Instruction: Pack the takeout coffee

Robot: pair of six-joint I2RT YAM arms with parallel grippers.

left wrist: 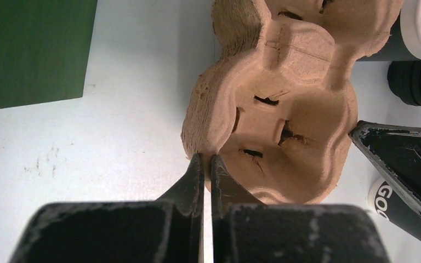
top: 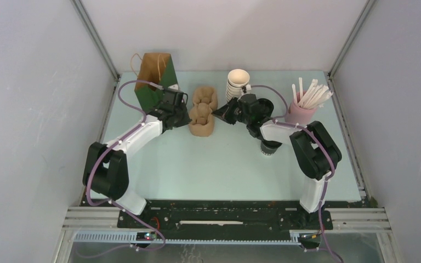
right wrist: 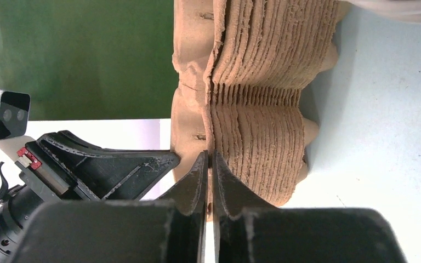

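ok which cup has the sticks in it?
The pink cup at the back right, with white sticks fanning out of it. The stacked cups to its left hold none.

A tall green bag [top: 149,94] stands at the far left of my worktop [top: 219,170]. Just right of it sits a pile of brown cup trays [top: 203,109]. Behind them, to the right, is a stack of white cups [top: 237,83]. Far right, a pink cup [top: 299,114] holds white sticks [top: 312,94].
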